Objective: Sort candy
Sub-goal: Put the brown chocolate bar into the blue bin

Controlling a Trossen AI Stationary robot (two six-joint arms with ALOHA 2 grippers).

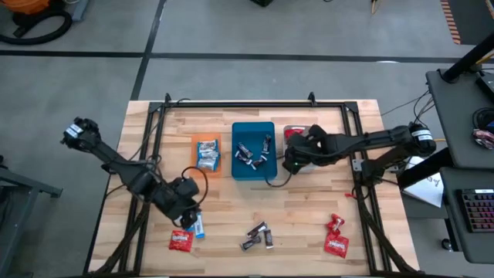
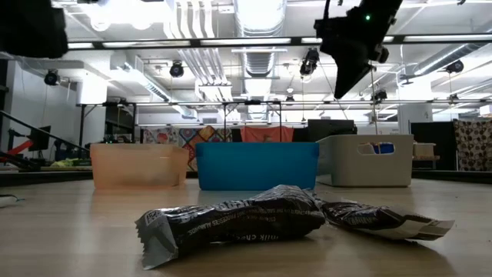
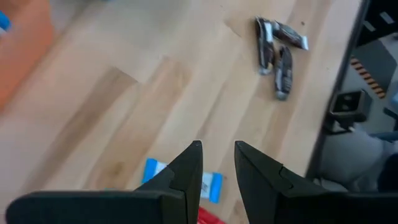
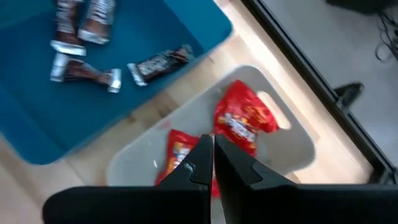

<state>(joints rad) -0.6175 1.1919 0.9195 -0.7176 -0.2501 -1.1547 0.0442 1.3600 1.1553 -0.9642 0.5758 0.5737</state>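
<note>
My left gripper hovers open near the table's near left corner, over a light blue-and-white candy that lies flat on the wood beside a red candy. My right gripper hangs shut above the grey tray, where two red candies lie. It holds nothing that I can see. Dark brown candies lie at the near middle. More red candies lie near right.
The teal tray holds several dark candies. The orange tray holds blue-and-white candies. A black frame runs round the table's edge. Bare wood lies between the trays and the near candies.
</note>
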